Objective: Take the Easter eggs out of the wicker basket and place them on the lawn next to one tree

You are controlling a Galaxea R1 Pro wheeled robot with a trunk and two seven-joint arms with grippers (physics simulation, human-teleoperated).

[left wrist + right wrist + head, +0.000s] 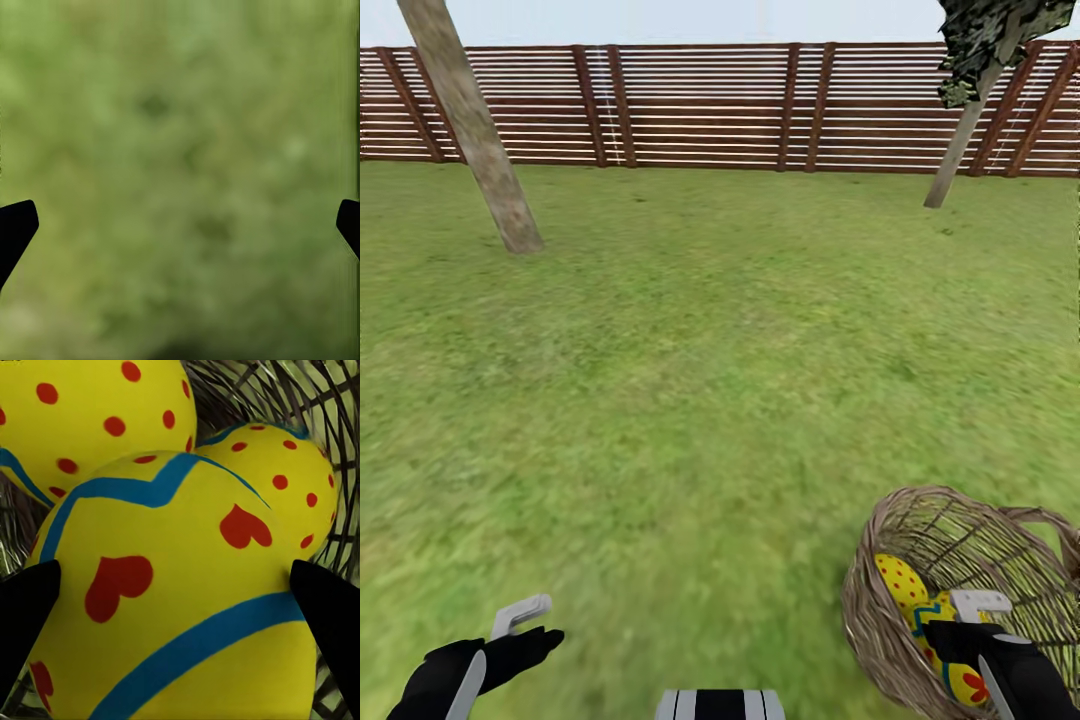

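Note:
The wicker basket [857, 600] lies tipped on the lawn [690, 400] at the lower right of the head view. Three yellow Easter eggs are inside it: a red-dotted egg [900, 580] [90, 420], a second dotted egg [289, 472], and a heart-and-blue-zigzag egg [965, 685] [172, 585]. My right gripper [970, 625] [176, 600] reaches into the basket, its black fingers [26, 622] pressed against both sides of the heart egg. My left gripper [530, 625] [187, 217] hangs open over bare grass at the lower left. The thick slanted tree [475, 140] stands far left.
A brown slatted fence [710, 105] closes the far side of the garden. A slim tree [960, 140] with ragged foliage stands at the far right. Wide grass stretches between me and both trees. Basket lattice [255, 390] surrounds the eggs.

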